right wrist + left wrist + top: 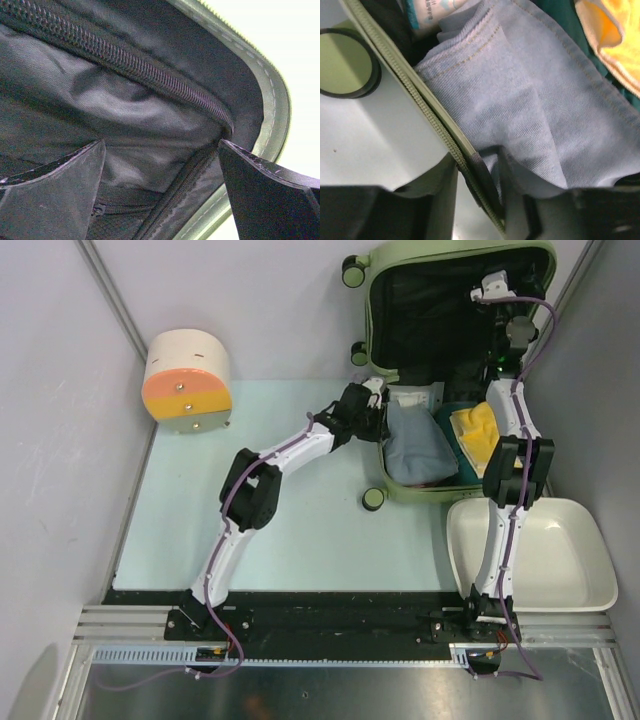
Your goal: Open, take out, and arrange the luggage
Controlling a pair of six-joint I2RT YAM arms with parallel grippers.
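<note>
The pale olive-green luggage lies open at the back right, its black-lined lid standing up. Inside lie a blue denim garment, a yellow cloth and a white packet. My left gripper sits astride the luggage's left wall. In the left wrist view it is partly open around the zip rim, one finger outside and one inside under the denim. My right gripper is up at the lid's top right corner. It is open against the black lining, beside the lid's green rim.
A small cream-and-orange chest of drawers lies at the back left. A white oval basin stands at the front right, under my right arm. A green wheel sticks out from the luggage's left side. Grey walls close in both sides.
</note>
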